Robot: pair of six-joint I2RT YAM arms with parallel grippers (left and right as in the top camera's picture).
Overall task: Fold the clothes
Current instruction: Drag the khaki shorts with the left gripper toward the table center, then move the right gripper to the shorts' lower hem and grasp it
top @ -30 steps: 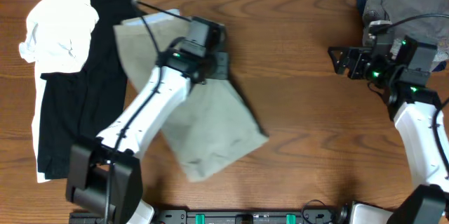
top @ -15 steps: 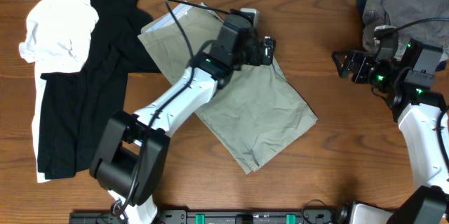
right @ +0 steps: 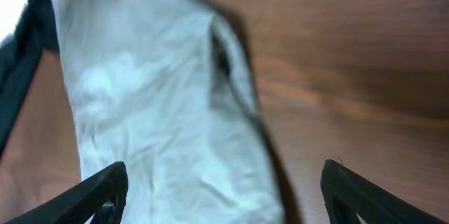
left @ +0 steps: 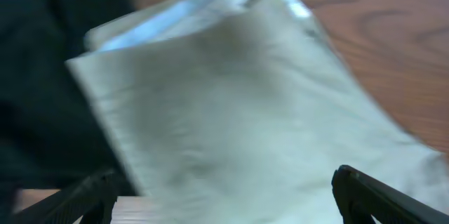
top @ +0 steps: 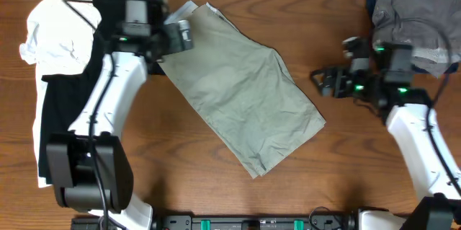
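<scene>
Overhead, the left gripper [top: 186, 35] sits at about ten o'clock on the table [top: 346, 172], jaws spread wide with nothing between them. It hangs at the upper end of the khaki trousers [top: 241, 96]. The left wrist view, though blurred, agrees: both fingers stand well apart over pale cloth. The right gripper [top: 320, 82] is at three o'clock, likewise released and empty. It points toward the trousers but is apart from their edge.

From where I stand, the risk sits on the left side. The black garment [top: 79, 107] lies just beside the waistband corner and seems to run under it. A pinch there could catch black cloth along with khaki and drag both. Taking only the top layer would be another slip, since the layers would part as the end is lifted. The trousers also lie slantwise, so a fold drawn straight across could come out skewed.

The trousers run from eleven o'clock down to five, already doubled into one flat, long panel. A strip of pale lining [top: 180, 10] shows at the upper end, and small creases gather near the lower end. The white shirt [top: 57, 32] is bunched at ten o'clock, and the grey garment [top: 418, 6] is heaped at two o'clock.
</scene>
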